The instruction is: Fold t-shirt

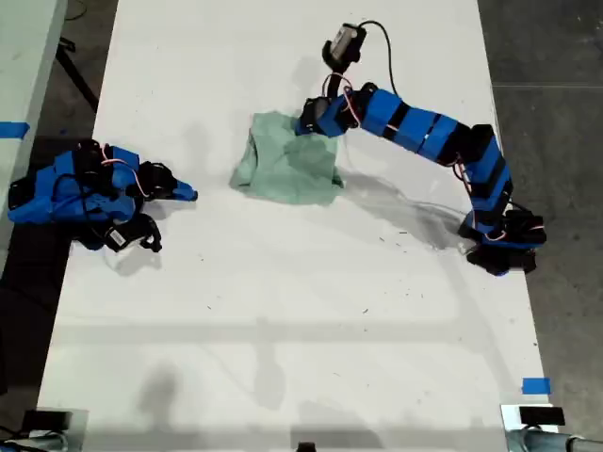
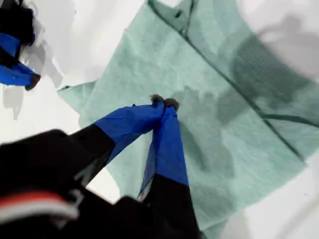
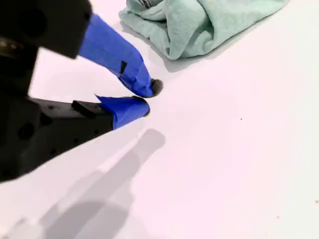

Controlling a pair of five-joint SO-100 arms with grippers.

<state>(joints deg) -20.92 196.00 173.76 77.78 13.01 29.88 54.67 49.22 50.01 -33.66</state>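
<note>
The pale mint-green t-shirt (image 1: 287, 162) lies bunched and partly folded on the white table (image 1: 283, 311), a little past the middle. My first gripper (image 1: 309, 117) reaches in from the exterior view's right and sits over the shirt's far right edge. In the first wrist view its fingertips (image 2: 158, 100) meet over the t-shirt (image 2: 234, 149), shut, with no fabric visibly between them. My second gripper (image 1: 187, 194) rests low at the exterior view's left, a short way from the shirt. The second gripper (image 3: 149, 98) has its tips almost touching and holds nothing, while the t-shirt (image 3: 199, 25) lies beyond it.
The second arm's body (image 1: 75, 193) is folded up at the exterior view's left table edge. The first arm's base (image 1: 499, 240) stands near the exterior view's right edge. Blue tape marks (image 1: 535, 385) sit at the table's borders. Bare white table runs along the near side.
</note>
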